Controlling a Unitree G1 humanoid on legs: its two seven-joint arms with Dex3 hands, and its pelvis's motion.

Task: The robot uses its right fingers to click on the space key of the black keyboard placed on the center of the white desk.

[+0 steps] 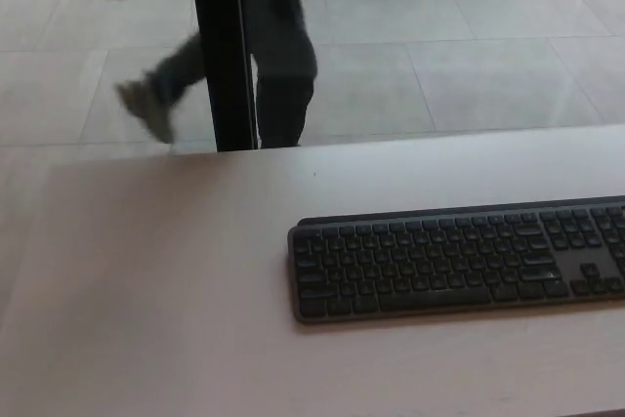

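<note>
A black keyboard [459,258] lies flat on the white desk [156,280], right of the middle, and its right end runs off the picture's right edge. Its long space key [420,299] sits in the front row, nearest me. Neither of my hands shows anywhere in the head view.
A black vertical post [221,46] stands behind the desk's far edge. Beyond it a person [244,46] walks across the tiled floor, blurred, legs mid-stride. The desk's far edge runs across at about mid-height of the picture.
</note>
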